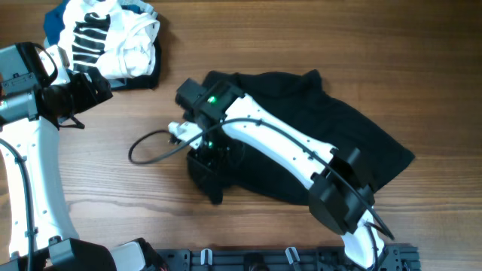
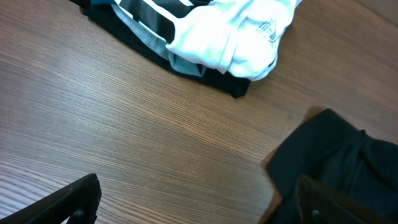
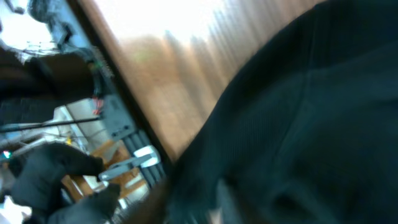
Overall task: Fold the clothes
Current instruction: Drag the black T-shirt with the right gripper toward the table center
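Note:
The clothes (image 1: 339,128) include one black garment lying rumpled on the wooden table, right of centre. My right arm reaches across it, and my right gripper (image 1: 207,162) sits at the garment's lower left edge, dark against the dark cloth. The right wrist view is blurred and about half filled with black fabric (image 3: 311,124), so the jaws do not show. My left gripper (image 1: 94,89) hangs at the far left, open, with bare table between its fingers (image 2: 74,199). A corner of the black garment (image 2: 336,149) lies by its right finger.
A white garment with black stripes (image 1: 120,34) is heaped at the back left on blue clothing (image 1: 53,22); it also appears in the left wrist view (image 2: 230,31). My right arm's black cable (image 1: 151,143) loops in the air left of the right gripper. A rail (image 1: 286,256) runs along the front edge.

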Motion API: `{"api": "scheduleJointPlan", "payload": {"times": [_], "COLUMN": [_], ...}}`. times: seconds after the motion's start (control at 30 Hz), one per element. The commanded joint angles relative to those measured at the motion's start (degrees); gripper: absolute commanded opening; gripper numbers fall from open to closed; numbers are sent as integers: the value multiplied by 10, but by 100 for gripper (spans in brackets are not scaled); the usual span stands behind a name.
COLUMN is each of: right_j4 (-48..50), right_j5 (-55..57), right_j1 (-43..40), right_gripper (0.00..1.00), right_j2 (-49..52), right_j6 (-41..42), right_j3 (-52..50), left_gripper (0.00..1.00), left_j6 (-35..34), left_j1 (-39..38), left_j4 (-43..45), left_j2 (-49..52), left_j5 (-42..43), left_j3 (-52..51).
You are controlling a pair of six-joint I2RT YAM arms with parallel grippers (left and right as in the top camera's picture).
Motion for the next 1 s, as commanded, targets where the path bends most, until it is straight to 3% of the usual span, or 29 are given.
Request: {"api": "scheduleJointPlan", "payload": {"times": [0.0, 0.07, 0.23, 0.43, 0.63, 0.97], "right_j4": [10, 17, 62, 124, 171, 206], "right_j5": [-20, -1, 155, 164, 170, 213], "right_j1": [-23, -60, -233, -374, -393, -391], "right_gripper": [53, 64, 72, 71, 71, 69], "right_j2": [-79, -106, -136, -97, -12, 74], "right_j6": [-2, 19, 157, 199, 220, 306], "right_j3": [10, 10, 10, -12, -13, -13], "left_gripper": [100, 100, 100, 100, 100, 100], "left_j6": [18, 18, 19, 21, 20, 20], "left_j1": [3, 2, -33, -111, -165, -184], "left_j4": [0, 2, 4, 4, 4, -2], "left_j2": [-10, -10, -10, -7, 4, 35], "left_j5": [-11, -6, 17, 17, 17, 17], "left_j3": [11, 11, 11, 11, 10, 10]}}
